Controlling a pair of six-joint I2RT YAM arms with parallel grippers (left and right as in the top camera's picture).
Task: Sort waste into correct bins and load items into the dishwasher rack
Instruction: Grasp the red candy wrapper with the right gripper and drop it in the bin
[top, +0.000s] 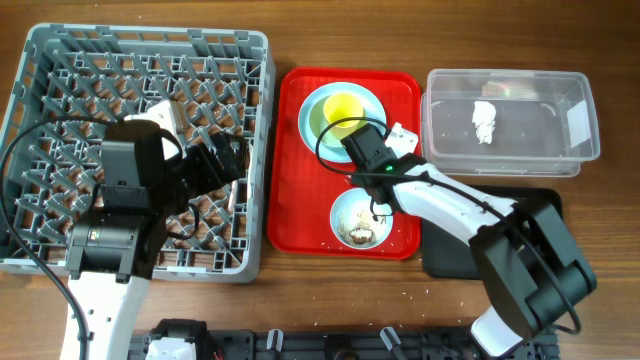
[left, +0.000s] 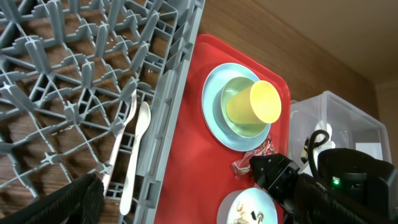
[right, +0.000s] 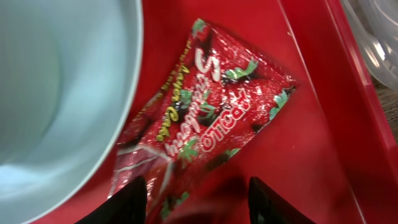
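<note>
The red printed snack wrapper (right: 205, 118) lies flat on the red tray beside the light blue plate (right: 56, 93). My right gripper (right: 199, 202) hangs low over it, open, its fingers astride the wrapper's near end. In the overhead view the right gripper (top: 358, 165) covers the wrapper. The yellow cup (top: 343, 108) sits in the pale green bowl (left: 231, 127) on the plate (top: 312, 112). A small blue bowl (top: 360, 218) holds food scraps. The cream fork (left: 121, 134) and spoon (left: 138, 149) lie in the grey rack (top: 60, 60). My left gripper (top: 215, 165) hovers open over the rack.
The red tray (top: 300, 200) sits between the rack and the bins. A clear tub (top: 530, 100) at the right holds a crumpled white tissue (top: 484, 122). The black tray (top: 450, 255) lies in front of it, partly under my right arm.
</note>
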